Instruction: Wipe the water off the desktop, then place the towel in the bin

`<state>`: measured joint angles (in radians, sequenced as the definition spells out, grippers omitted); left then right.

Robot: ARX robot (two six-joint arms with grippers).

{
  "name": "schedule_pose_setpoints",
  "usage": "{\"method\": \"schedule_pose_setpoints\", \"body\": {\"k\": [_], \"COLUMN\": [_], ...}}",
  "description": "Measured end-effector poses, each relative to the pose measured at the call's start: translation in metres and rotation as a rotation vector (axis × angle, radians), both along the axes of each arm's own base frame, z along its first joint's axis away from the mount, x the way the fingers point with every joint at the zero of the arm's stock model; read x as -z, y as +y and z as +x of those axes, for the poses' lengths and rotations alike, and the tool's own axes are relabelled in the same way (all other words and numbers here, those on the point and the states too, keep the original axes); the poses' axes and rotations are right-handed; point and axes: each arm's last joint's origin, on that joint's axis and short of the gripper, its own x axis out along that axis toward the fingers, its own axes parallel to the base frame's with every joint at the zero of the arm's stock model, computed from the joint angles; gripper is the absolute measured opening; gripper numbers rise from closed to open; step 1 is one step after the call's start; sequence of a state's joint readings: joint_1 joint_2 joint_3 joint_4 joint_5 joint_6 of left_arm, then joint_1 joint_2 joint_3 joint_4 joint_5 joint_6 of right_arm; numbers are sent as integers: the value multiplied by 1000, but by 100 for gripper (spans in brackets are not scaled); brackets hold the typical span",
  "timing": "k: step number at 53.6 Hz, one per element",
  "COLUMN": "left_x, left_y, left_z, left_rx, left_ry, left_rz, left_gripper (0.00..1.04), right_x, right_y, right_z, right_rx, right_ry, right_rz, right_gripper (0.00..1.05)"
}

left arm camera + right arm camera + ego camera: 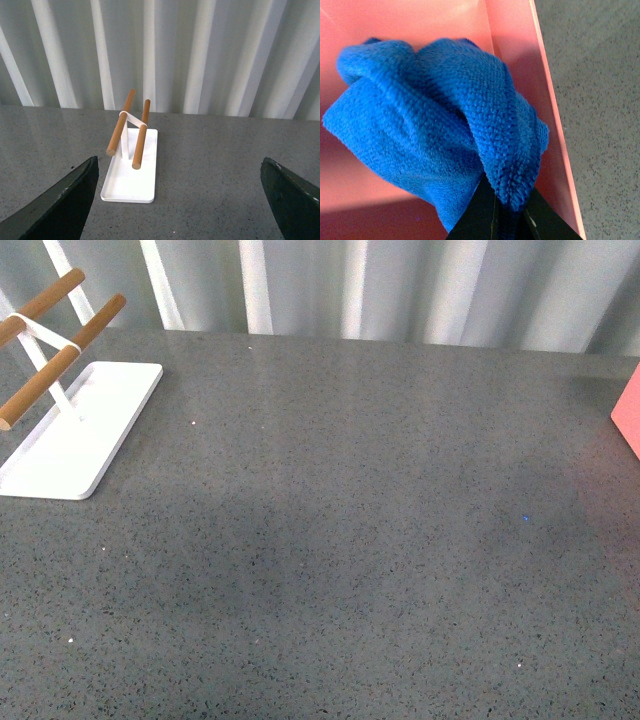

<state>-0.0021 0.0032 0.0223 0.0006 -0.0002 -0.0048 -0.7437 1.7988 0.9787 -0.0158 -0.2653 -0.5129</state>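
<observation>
The towel hangs bunched in thick blue folds from the right pincer, whose dark fingers are closed tight on a gathered ridge of the cloth, with no gap visible between them beyond the fabric itself. In the right wrist view the towel lies directly over the pink interior of the bin, with one pink wall running alongside it and the speckled worktop beyond that wall; the bulk of the cloth sits inside the wall line, not across it. Whether the lowest folds touch the bin floor cannot be told. The governing relation is therefore vertical: the cloth is below the pincer and the bin below the cloth, so a release should, in my judgement, drop it inside. The right arm itself is outside the front view, where only a pink corner of the bin shows at the right edge. The left pincer is spread wide and empty, its two dark fingers far apart, aimed at the white rack with wooden bars, and well apart from the bin. The front view shows no standing water on the worktop, only a faint duller patch near centre, so wiping appears complete and deposit is the step in hand.
</observation>
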Motion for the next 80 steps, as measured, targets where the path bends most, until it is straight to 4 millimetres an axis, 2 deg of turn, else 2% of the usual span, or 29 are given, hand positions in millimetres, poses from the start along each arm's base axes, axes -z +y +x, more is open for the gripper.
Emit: {"method": "schedule_pose_setpoints", "body": {"k": [5, 12, 33, 45, 61, 72, 75, 80], "left_x": [0, 0, 0, 0, 0, 0, 0, 0], "left_y": [0, 0, 0, 0, 0, 0, 0, 0], "left_z": [0, 0, 0, 0, 0, 0, 0, 0], "left_rx": [0, 0, 0, 0, 0, 0, 0, 0], "left_ry": [0, 0, 0, 0, 0, 0, 0, 0], "left_rz": [0, 0, 0, 0, 0, 0, 0, 0], "left_gripper": [98, 98, 98, 98, 98, 98, 98, 98], "right_x": [4, -4, -15, -41, -35, -36, -43, -71], "right_y": [-7, -10, 2, 5, 8, 2, 4, 20], "right_z": [0, 5, 18, 24, 18, 17, 16, 14], "right_rx": [42, 50, 13, 14, 28, 67, 58, -11], "right_ry": [24, -4, -35, -125, -133, -153, -176, -273], "right_rz": [3, 3, 19, 70, 419, 406, 382, 295], "right_gripper": [22, 45, 99, 98, 98, 98, 98, 98]}}
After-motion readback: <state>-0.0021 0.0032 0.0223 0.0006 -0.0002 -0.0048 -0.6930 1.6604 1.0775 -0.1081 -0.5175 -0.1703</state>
